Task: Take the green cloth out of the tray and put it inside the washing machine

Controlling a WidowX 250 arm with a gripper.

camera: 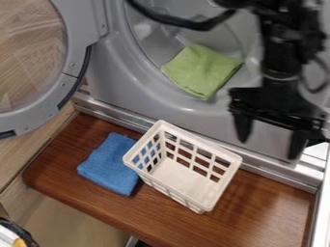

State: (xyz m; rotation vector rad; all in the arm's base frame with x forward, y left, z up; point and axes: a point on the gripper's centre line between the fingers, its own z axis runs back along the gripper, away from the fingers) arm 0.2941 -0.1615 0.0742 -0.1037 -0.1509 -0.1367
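Note:
The green cloth [201, 71] lies folded in the lower part of the washing machine's round opening [145, 53], on its grey rim. My gripper [269, 144] hangs to the right of the cloth and lower in the view, its two fingers spread wide with nothing between them. A white slotted basket [184, 166], which seems to be the tray, stands on the brown wooden board below the machine; no cloth lies in it. The gripper is to the right of and above the basket, apart from it.
A folded blue cloth [111, 164] lies on the wooden board [270, 207], left of the basket. The machine's round door [38, 62] stands open at the left. A metal ledge [258, 166] runs between board and machine. A dark cable crosses the top.

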